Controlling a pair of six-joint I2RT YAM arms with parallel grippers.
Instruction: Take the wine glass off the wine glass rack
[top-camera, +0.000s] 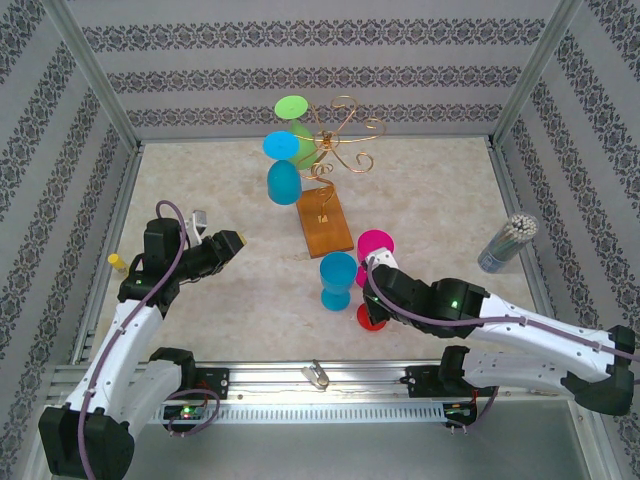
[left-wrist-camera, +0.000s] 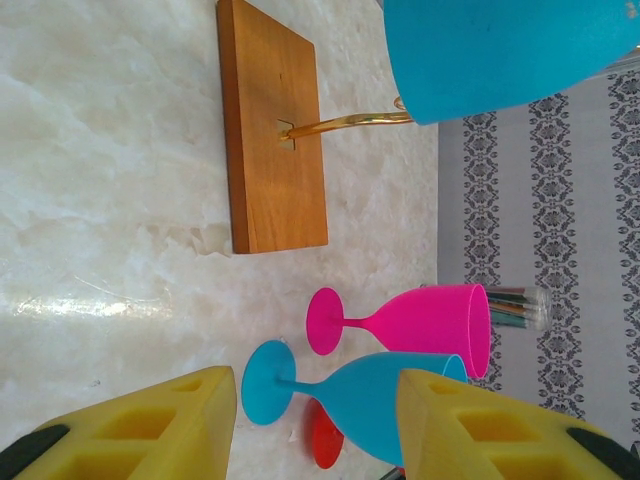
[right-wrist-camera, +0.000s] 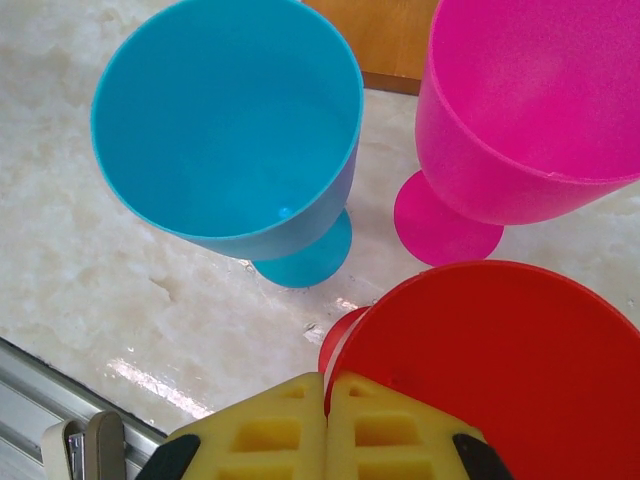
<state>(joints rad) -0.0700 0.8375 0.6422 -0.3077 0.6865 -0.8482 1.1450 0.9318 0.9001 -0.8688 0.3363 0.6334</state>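
Here the wine glass rack (top-camera: 325, 222) is standing at the back middle of the marble-patterned table (top-camera: 200, 190), its wooden base lying flat and its gold wire arms curling at the top. A green wine glass (top-camera: 291, 106) and a hanging blue wine glass (top-camera: 284, 183) are hanging from those arms on the rack's left side. Three more glasses are standing close together in front of the base: a pink wine glass (top-camera: 376, 245), a standing blue wine glass (top-camera: 337, 280) just beside it, and a red wine glass (right-wrist-camera: 500, 370) nearest the arms. The right gripper (right-wrist-camera: 327, 400) is hovering at the red glass's rim with its yellow pads (right-wrist-camera: 260, 430) pressing together; whether the rim is pinched between them is not clear. The left gripper (top-camera: 235, 242) is hanging over the left part of the table, well apart from the rack, its jaws standing apart with nothing between them. A clear cup of sticks (top-camera: 508, 242) is sitting near the right wall.
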